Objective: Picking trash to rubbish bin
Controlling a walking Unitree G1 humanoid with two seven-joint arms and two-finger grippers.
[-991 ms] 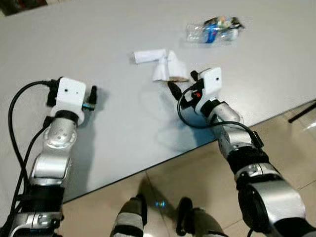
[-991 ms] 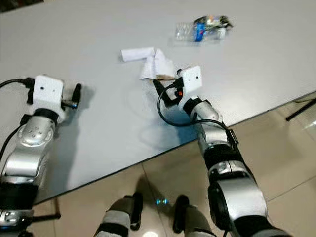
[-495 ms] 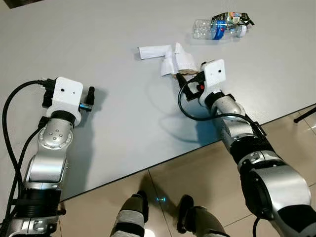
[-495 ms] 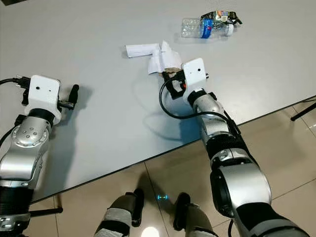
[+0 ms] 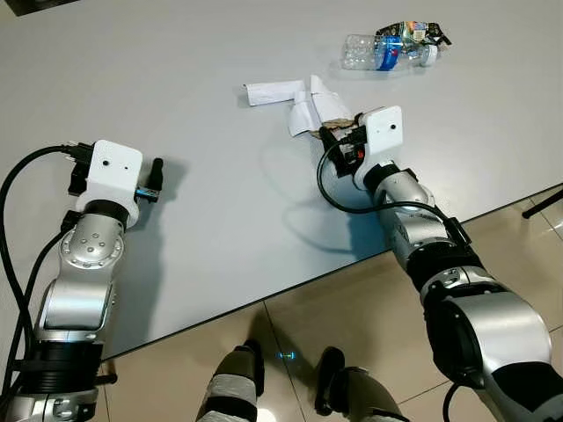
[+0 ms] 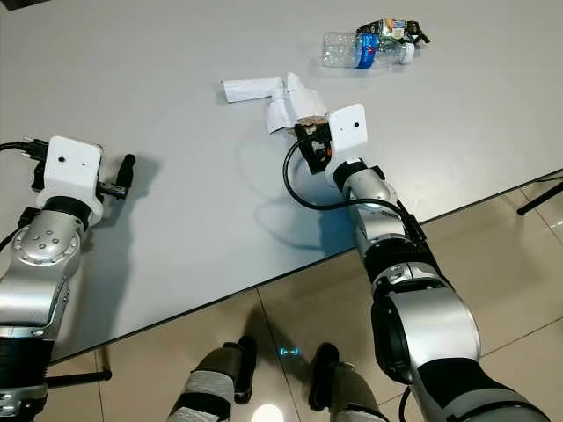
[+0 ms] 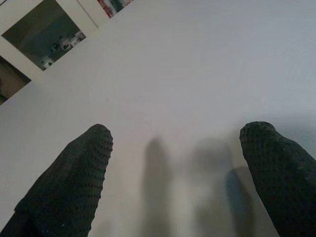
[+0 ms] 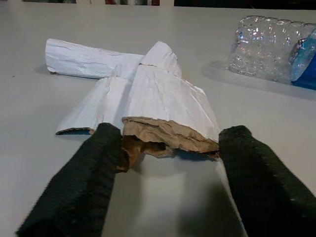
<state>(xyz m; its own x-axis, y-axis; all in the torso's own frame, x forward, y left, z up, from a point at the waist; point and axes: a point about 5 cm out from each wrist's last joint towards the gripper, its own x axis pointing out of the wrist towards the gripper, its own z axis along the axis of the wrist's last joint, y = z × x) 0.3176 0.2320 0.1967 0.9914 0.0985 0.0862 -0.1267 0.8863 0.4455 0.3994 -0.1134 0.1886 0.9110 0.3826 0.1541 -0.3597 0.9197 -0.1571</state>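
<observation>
Grey table (image 5: 193, 53) holds torn paper (image 8: 148, 98) between the right gripper's (image 8: 168, 163) wide-open fingers, which could push it away; left gripper (image 7: 173, 168) waits open.

A wide pale grey desk (image 5: 176, 70) has a smooth, matt top and a thin dark edge on its near side. Below this edge is a floor (image 5: 369, 299) of large beige glossy tiles with thin dark joints, and a small light reflects on it. Beside the desk's right corner, a thin black bar (image 5: 543, 201) crosses the floor.
</observation>
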